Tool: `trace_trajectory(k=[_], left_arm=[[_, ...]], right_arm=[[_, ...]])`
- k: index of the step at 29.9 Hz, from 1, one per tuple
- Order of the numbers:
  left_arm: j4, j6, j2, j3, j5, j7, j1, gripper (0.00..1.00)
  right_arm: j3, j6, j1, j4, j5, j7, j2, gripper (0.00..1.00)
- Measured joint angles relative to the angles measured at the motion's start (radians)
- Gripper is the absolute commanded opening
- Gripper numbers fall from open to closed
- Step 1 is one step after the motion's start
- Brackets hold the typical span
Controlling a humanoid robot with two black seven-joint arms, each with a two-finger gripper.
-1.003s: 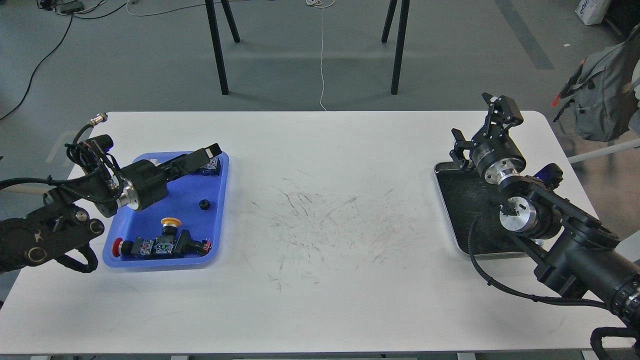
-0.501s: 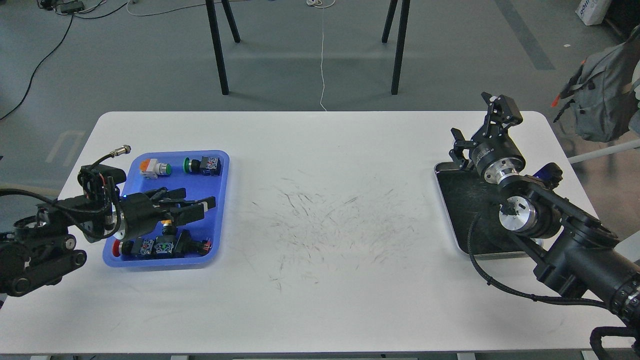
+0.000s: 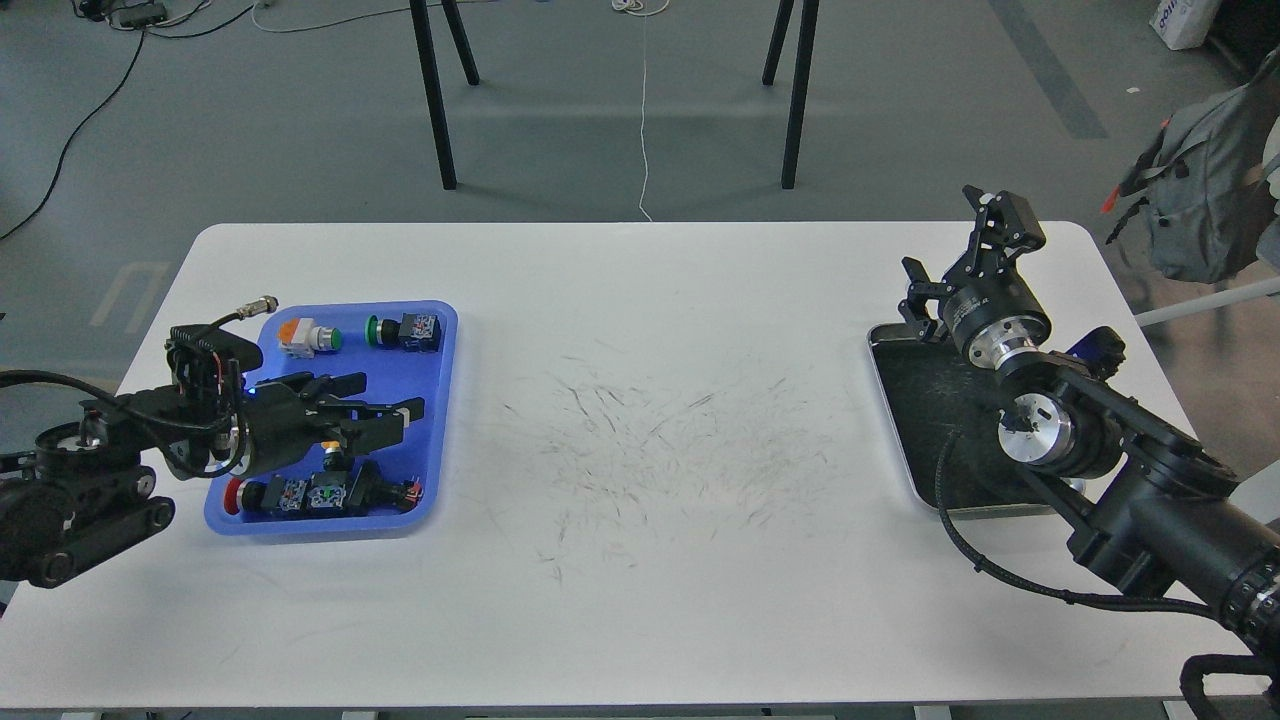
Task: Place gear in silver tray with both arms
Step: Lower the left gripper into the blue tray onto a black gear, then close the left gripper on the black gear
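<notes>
Head view. Right part of the silver tray [image 3: 915, 420] hidden behind the right arm [image 3: 1100, 450]; the left rim, far left corner, near rim and much of the dark scratched floor visible, at right of centre on the white desk [image 3: 640, 560]. Gear not made out with certainty: a small black part may lie under the left fingers, but hidden. Left arm [image 3: 90, 470] cut off at the left edge of the frame, right arm cut off at the lower right corner.

Left gripper [image 3: 385, 415] lying low over the middle of the blue tray [image 3: 440, 400], fingers [image 3: 405, 410] pointing right and spread a little apart, nothing clearly held. Right gripper [image 3: 960, 265] raised above the silver tray's far left corner, fingers [image 3: 1005, 215] wide apart, empty, touching nothing.

Push-button switches in the blue tray: an orange-and-white one [image 3: 308, 336] and a green one [image 3: 400, 330] at its far end, a row of dark ones [image 3: 320, 494] along its near edge, partly covered by the left gripper. Small print on the right wrist too fine to read.
</notes>
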Motion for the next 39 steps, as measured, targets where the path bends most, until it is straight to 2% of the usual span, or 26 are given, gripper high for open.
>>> trace_trajectory(k=[13, 24, 31, 35, 39], left_arm=[[0.086, 0.032, -0.065, 0.013, 0.029, 0.0, 0.008, 0.76], [0.162, 0.124, -0.114, 0.099, 0.037, 0.0, 0.009, 0.72], [0.167, 0.14, -0.114, 0.101, 0.037, 0.0, 0.006, 0.61], [0.167, 0.154, -0.115, 0.101, 0.037, 0.0, 0.006, 0.49], [0.167, 0.162, -0.116, 0.101, 0.037, 0.0, 0.007, 0.48]], right_arm=[[0.0, 0.0, 0.002, -0.004, -0.003, 0.0, 0.002, 1.0], [-0.002, 0.0, 0.0, -0.006, -0.004, 0.0, 0.002, 1.0], [-0.002, 0.0, 0.0, -0.009, -0.006, 0.0, 0.002, 1.0], [-0.002, -0.001, 0.0, -0.009, -0.007, 0.0, 0.002, 1.0], [-0.002, -0.001, 0.0, -0.01, -0.009, 0.0, 0.002, 1.0]])
